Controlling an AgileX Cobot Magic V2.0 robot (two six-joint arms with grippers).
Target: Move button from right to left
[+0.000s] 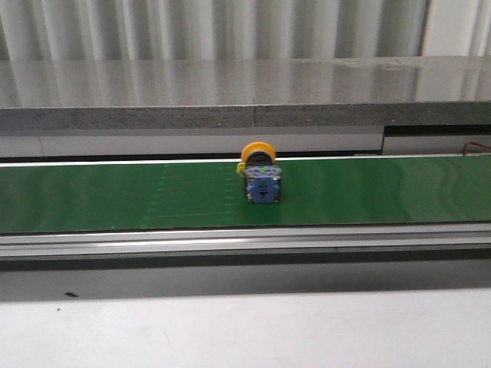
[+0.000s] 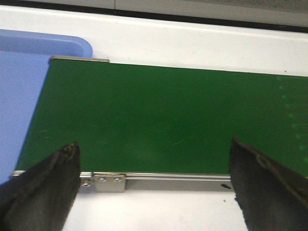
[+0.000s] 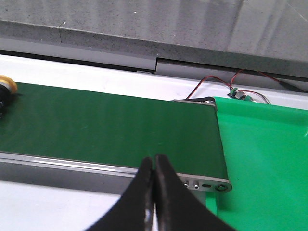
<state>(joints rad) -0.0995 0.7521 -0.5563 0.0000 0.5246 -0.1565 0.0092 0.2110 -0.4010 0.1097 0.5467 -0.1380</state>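
The button (image 1: 260,174) lies on the green conveyor belt (image 1: 115,195) near the middle of the front view, its yellow-orange cap at the back and its blue-grey block with a green mark facing me. Its cap edge also shows in the right wrist view (image 3: 6,87) at the left edge of the picture. My left gripper (image 2: 154,185) is open and empty over the belt's left end. My right gripper (image 3: 154,166) is shut and empty held high in front of the belt's right part. Neither arm shows in the front view.
A blue tray (image 2: 24,86) lies beyond the belt's left end. A green tray (image 3: 269,159) lies beyond the belt's right end, with red and black wires (image 3: 216,82) behind it. A grey stone ledge (image 1: 245,96) runs behind the belt.
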